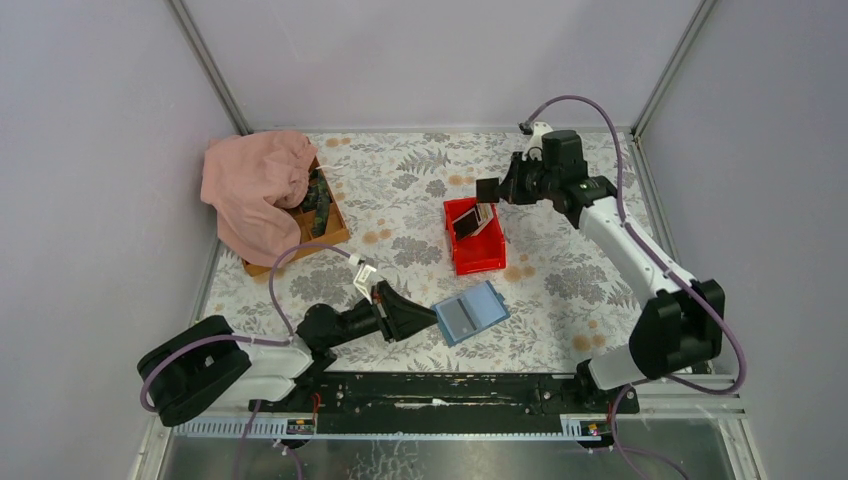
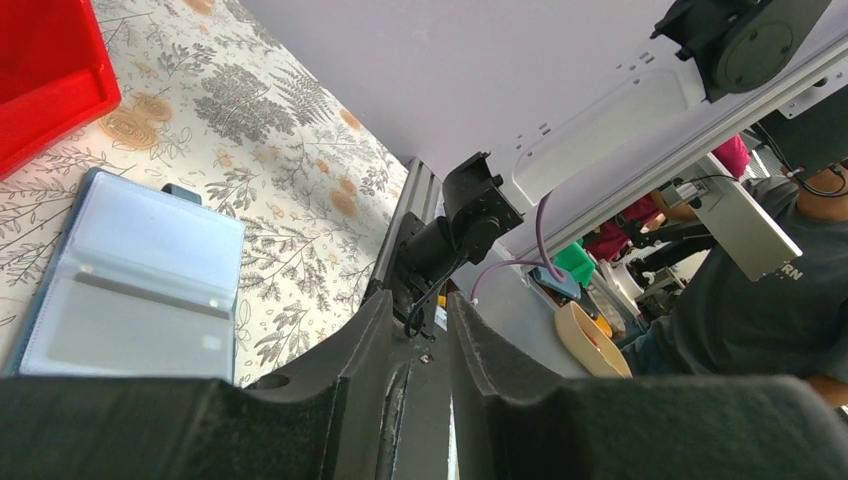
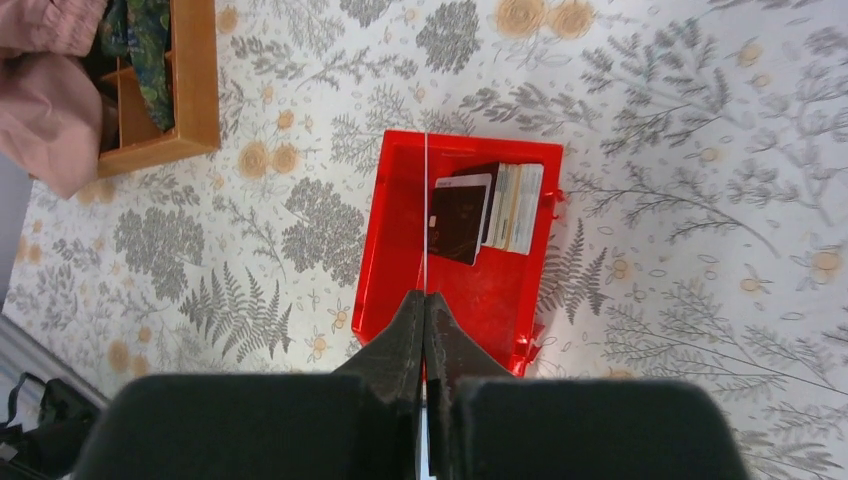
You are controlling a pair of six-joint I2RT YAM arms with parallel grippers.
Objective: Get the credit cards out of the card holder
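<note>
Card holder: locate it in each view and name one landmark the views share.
Top external: card holder lies open, low centre, at the left gripper tips.
Left wrist: card holder far left, open.
Right wrist: not in view; right gripper holds a credit card edge-on.
Shared landmark: the red bin, beyond the holder.

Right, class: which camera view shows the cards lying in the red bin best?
Right wrist: it looks straight down on the credit cards in the red bin. Top external shows them small; left wrist shows only a bin corner.
</note>
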